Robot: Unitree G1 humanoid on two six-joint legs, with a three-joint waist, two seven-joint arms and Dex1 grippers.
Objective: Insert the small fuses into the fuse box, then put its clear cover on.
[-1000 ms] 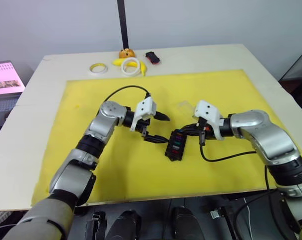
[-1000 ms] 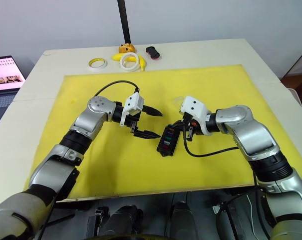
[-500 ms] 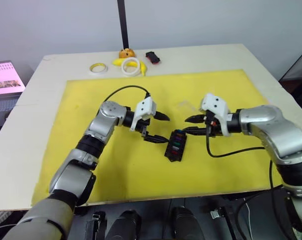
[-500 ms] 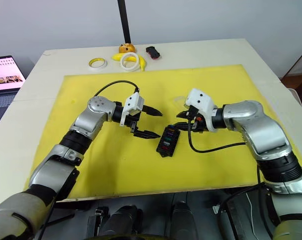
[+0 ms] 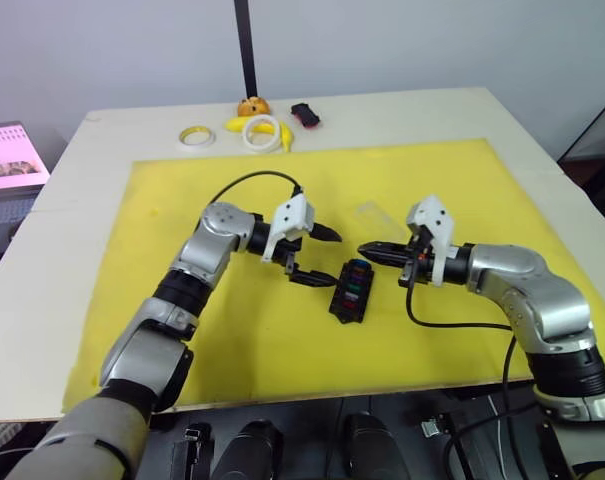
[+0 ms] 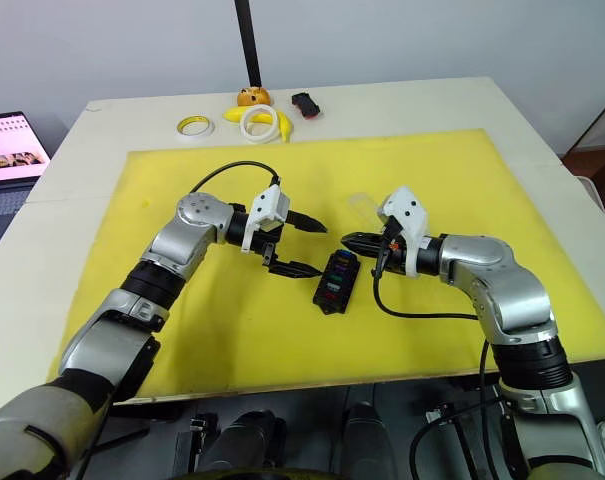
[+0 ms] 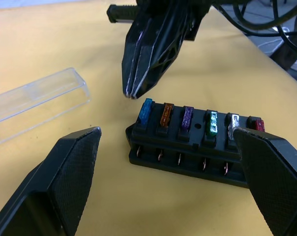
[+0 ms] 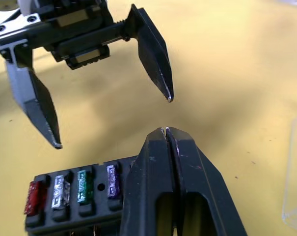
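The black fuse box (image 5: 352,290) lies on the yellow mat (image 5: 182,330) with a row of small fuses (image 7: 186,116) seated in its slots: blue, orange, purple, green, grey and red. My left gripper (image 5: 332,258) is open just left of the box's far end, one finger above the other, holding nothing. My right gripper (image 5: 363,250) is shut, with nothing seen between its fingers. Its tip hovers over the box's far end and points at the left gripper. The clear cover (image 5: 372,213) lies on the mat beyond the box, apart from both grippers.
At the table's far edge lie a yellow tape ring (image 5: 195,136), a white tape ring (image 5: 262,133), a banana, an orange toy (image 5: 252,104) and a black-and-red object (image 5: 304,114). A black pole rises behind them. A laptop screen (image 5: 12,155) stands off the table's left.
My right gripper has lifted off the fuse box, shut its fingers and now points at the left gripper. The left arm has not moved.
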